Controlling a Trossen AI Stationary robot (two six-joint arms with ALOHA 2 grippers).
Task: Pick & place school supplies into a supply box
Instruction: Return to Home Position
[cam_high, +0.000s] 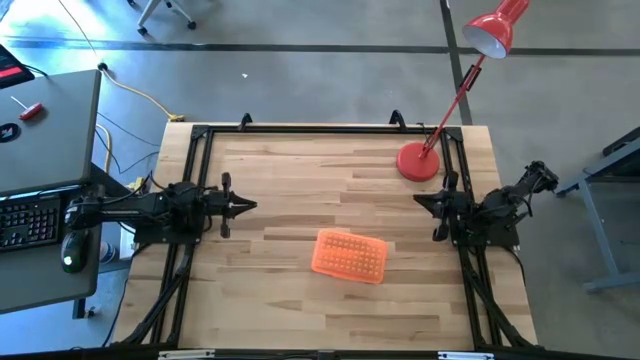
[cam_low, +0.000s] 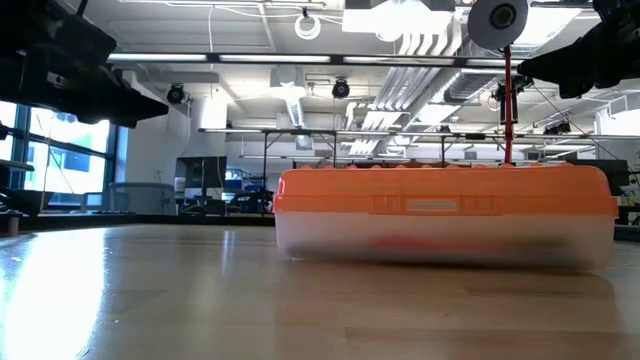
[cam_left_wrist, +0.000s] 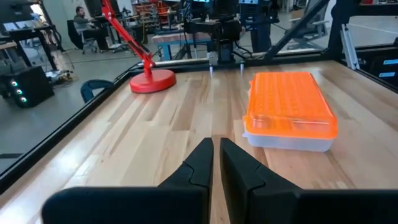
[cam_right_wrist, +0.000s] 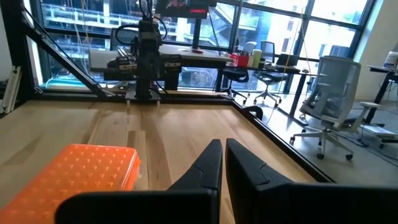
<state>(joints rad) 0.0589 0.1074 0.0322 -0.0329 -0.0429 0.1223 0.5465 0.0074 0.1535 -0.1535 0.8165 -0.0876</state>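
The supply box (cam_high: 349, 255), a clear case with a shut orange lid, lies flat on the wooden table a little near of the middle. It also shows in the low view (cam_low: 445, 215) and both wrist views (cam_left_wrist: 289, 109) (cam_right_wrist: 81, 171). The school supplies are out of view; only a dim reddish shape (cam_low: 420, 243) shows through the clear wall. My left gripper (cam_high: 252, 206) (cam_left_wrist: 216, 149) hovers at the table's left side, fingers together and pointing level toward the middle. My right gripper (cam_high: 418, 200) (cam_right_wrist: 222, 149) hovers at the right side, shut, well clear of the box.
A red desk lamp stands with its round base (cam_high: 418, 162) at the far right of the table, its stem leaning out past the far right corner to the shade (cam_high: 495, 30). A black frame (cam_high: 300, 128) borders the table. A desk with a keyboard (cam_high: 30, 220) stands to the left.
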